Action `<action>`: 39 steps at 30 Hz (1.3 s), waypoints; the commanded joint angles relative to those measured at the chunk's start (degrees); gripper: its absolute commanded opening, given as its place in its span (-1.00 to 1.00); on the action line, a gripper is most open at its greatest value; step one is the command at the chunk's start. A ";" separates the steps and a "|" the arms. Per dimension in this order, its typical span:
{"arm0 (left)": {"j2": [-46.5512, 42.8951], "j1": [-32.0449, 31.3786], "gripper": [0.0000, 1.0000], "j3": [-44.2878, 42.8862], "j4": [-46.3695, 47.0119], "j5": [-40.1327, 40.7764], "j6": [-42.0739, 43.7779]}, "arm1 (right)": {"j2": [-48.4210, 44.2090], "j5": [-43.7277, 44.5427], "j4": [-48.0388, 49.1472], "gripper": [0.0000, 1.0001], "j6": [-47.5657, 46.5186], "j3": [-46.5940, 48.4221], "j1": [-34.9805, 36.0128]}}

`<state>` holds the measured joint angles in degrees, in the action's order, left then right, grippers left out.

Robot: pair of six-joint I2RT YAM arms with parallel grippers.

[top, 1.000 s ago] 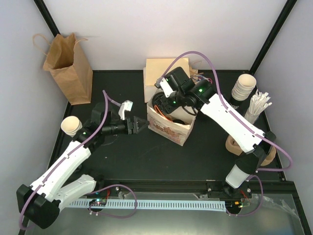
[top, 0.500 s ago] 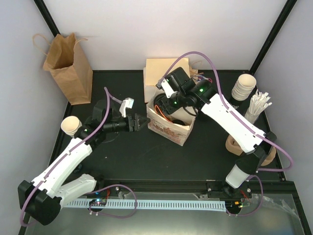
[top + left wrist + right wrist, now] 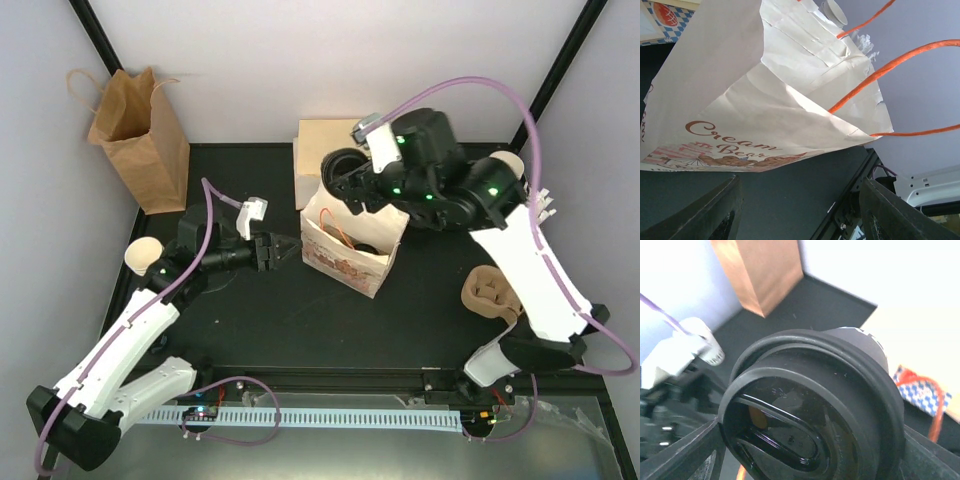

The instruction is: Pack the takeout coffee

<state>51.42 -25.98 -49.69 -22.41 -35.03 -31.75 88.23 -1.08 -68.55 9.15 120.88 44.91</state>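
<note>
Blk table (image 3: 300, 315), creased paper bag (image 3: 345, 262); R hand (image 3: 347, 178) holds glossy round lid (image 3: 810, 412).

You look down on the whole tabletop (image 3: 300, 310) from above and behind. Your left wrist view faces the white bag (image 3: 740, 100) closely, and your right wrist view is filled by the black lid (image 3: 805, 410). Both also show overhead.

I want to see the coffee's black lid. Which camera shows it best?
The right wrist view: the black lid of the takeout coffee fills the picture, held by the right gripper. The top view shows it only small and dark, by the white bag. The left wrist view shows just the bag, no coffee.
</note>
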 commanded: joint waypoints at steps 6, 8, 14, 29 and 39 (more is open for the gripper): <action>-1.82 -0.21 0.32 -0.63 -1.60 2.06 2.28 | -6.08 -27.49 5.10 0.49 1.71 2.72 -0.03; -1.93 -0.21 0.32 -0.04 -1.72 2.30 2.25 | -7.65 -33.60 6.45 0.46 1.39 -1.64 0.57; -3.09 0.00 0.32 0.52 -6.43 5.94 3.93 | -17.21 -37.03 10.85 0.46 1.29 -20.28 6.90; -11.40 3.57 0.33 2.35 -23.25 24.01 5.69 | -15.92 -8.58 23.62 0.47 13.97 -54.09 26.03; -12.22 3.74 0.33 2.58 -23.34 22.46 5.87 | -5.79 -5.21 25.59 0.54 14.57 -53.16 26.34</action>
<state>39.72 -22.61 -47.00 -44.75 -12.82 -26.13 80.71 -9.28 -44.93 22.87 66.72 70.76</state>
